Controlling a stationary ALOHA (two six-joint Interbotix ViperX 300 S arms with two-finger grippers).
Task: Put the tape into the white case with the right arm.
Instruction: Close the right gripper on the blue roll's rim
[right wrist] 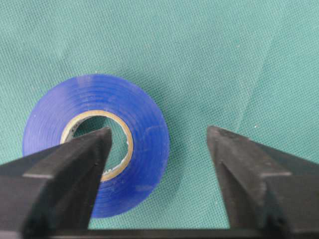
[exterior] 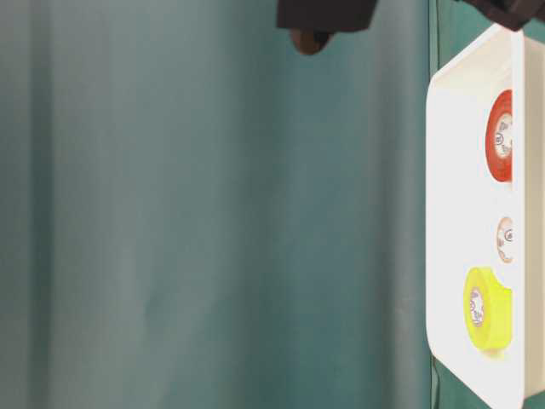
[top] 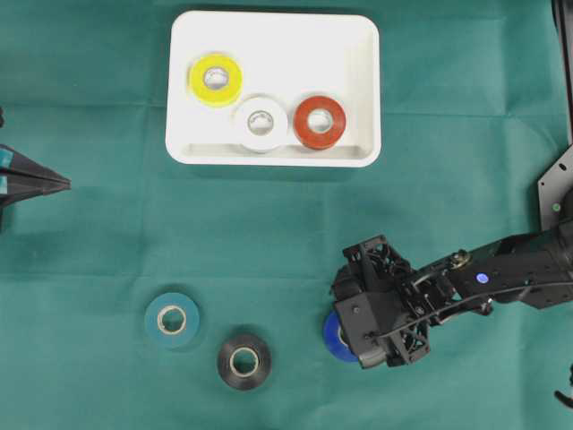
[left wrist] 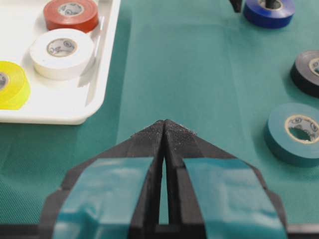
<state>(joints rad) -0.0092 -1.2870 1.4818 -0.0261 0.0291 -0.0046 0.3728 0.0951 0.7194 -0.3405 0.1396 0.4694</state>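
Our left gripper [left wrist: 164, 130] rests with its jaws pressed together, well away from the white case [top: 358, 90]. Our right gripper [right wrist: 158, 142] stands apart-jawed over the blue tape [right wrist: 144, 124], one finger [right wrist: 75, 164] in its core.

- Lighting: bright, even, diffuse; shadows soft and short under the tape rolls.
- Glare: white case [top: 274, 27] near overexposed in the table-level view.
- Focus: left pincer [left wrist: 164, 130] blurred close to lens; cloth in the table-level view soft, streaky.
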